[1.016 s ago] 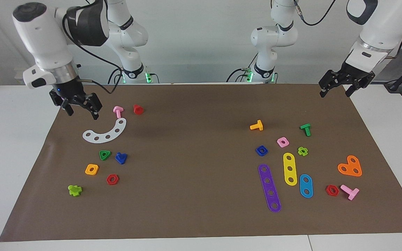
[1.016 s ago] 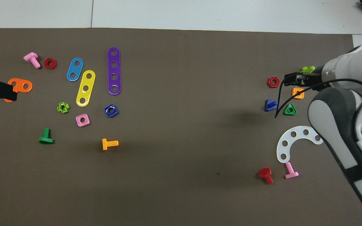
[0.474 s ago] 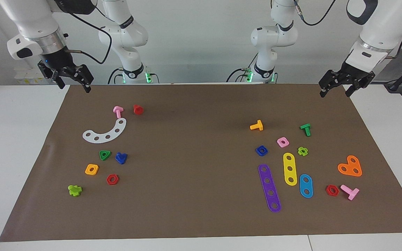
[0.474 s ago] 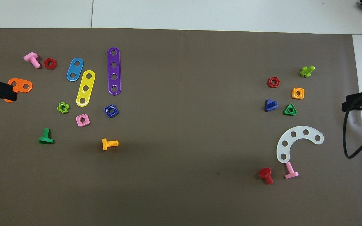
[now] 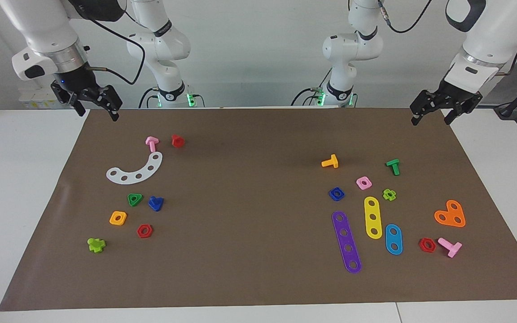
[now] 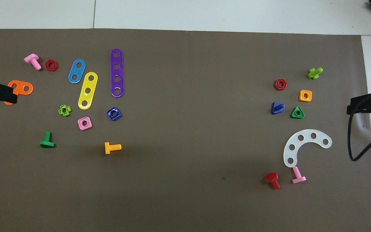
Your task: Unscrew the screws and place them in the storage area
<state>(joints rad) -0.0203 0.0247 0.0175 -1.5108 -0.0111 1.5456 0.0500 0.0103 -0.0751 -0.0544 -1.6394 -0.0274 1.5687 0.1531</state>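
Landmark: white curved strip (image 5: 135,169), lying flat on the brown mat (image 5: 258,278) toward the right arm's end of the table.

Dark blue bolt (image 5: 155,203) — on the mat, farther from the robots than the curved strip, just beside the green triangular nut (image 5: 134,199) and apart from it. It lies tipped, the stubby shaft slanting up. No gripper touches it.

Storage patch around the strip: orange square nut (image 5: 118,218) and red hex nut (image 5: 144,231) farther from the robots than the strip; a lime green bolt (image 5: 96,245) farther still. Nearer to the robots than the strip: pink bolt (image 5: 151,143), its shaft almost touching the strip's end, and a red bolt (image 5: 177,141) beside it.

Right gripper (image 5: 93,108) — raised, well above the mat's edge at the right arm's end, farther from the robots than the curved strip. Wrist points down, slightly tilted. Fingers apart, nothing between them.

Left gripper (image 5: 435,113) — raised over the mat's edge at the left arm's end, well apart from the curved strip. Forearm slopes down from the upper corner of the facing view; fingers spread, empty. In the overhead view its tip covers part of the orange heart plate (image 6: 23,88).
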